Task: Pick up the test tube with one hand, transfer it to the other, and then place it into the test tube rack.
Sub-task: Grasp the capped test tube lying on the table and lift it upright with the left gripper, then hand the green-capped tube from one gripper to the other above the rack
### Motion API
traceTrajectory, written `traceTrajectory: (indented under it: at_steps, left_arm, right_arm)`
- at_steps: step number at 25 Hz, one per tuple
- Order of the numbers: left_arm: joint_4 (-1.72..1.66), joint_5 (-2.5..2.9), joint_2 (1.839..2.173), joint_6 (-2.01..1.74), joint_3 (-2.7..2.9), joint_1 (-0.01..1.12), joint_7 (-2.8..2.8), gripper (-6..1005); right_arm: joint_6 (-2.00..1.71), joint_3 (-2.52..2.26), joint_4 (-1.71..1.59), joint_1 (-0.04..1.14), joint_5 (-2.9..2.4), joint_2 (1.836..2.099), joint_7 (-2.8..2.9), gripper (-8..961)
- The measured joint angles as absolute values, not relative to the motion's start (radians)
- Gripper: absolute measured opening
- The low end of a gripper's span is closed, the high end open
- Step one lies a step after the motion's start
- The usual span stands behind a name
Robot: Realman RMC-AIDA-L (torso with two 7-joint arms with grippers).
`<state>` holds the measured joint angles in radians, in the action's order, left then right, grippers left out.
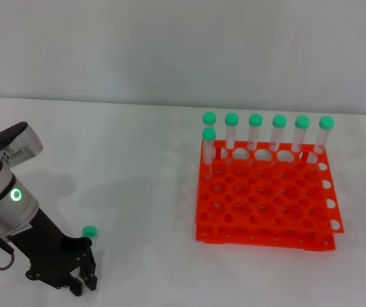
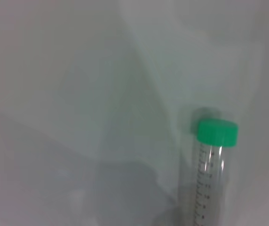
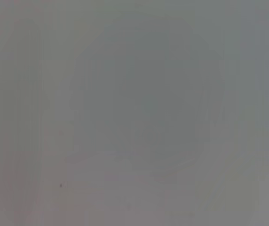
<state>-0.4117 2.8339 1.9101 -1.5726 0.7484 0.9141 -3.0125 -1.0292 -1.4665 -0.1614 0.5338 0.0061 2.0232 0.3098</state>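
The test tube lies on the white table, and in the head view only its green cap (image 1: 90, 231) shows beside my left gripper (image 1: 82, 279); the clear body is hidden under the gripper. In the left wrist view the tube (image 2: 209, 179) lies close below, with its green cap (image 2: 217, 132) at the far end. My left gripper, on the arm with the green ring (image 1: 16, 195), is low over the tube at the front left. The orange test tube rack (image 1: 266, 204) stands to the right. My right gripper is out of view.
Several green-capped tubes (image 1: 255, 137) stand upright in the rack's back row, and one more (image 1: 208, 150) stands at the left of the second row. The right wrist view shows only a plain grey surface. A pale wall runs behind the table.
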Motion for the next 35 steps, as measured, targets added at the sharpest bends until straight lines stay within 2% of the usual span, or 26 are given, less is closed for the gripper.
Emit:
traceTrajectory:
  at_steps: [6,9,16,22,30,35]
  left_arm:
    - [-0.433,2.834,1.907,-1.571,0.75,0.906,-3.012,265]
    - [-0.439,2.833,1.907,-1.568,0.752,0.905,-3.011,189]
    - [-0.542,2.821,1.913,-1.504,0.773,0.905,-2.994,189]
    - [-0.58,2.691,1.913,-1.28,0.766,0.911,-2.831,188]
    - [-0.572,2.253,1.924,-1.001,0.764,0.861,-2.351,188]
    - [-0.543,1.945,1.933,-0.991,0.765,0.806,-2.0,189]
  right_arm:
    - [-1.029,-1.466,-0.161,0.534,0.006,2.023,0.311,858]
    - [-1.029,-1.466,-0.161,0.534,0.006,2.021,0.313,858]
    - [-1.029,-1.466,-0.16,0.534,0.006,2.016,0.314,858]
    - [-1.029,-1.466,-0.166,0.534,0.006,2.015,0.315,858]
    - [-1.029,-1.459,-0.169,0.541,0.006,2.022,0.308,858]
    - [-1.031,-1.459,-0.17,0.549,0.006,2.023,0.311,858]
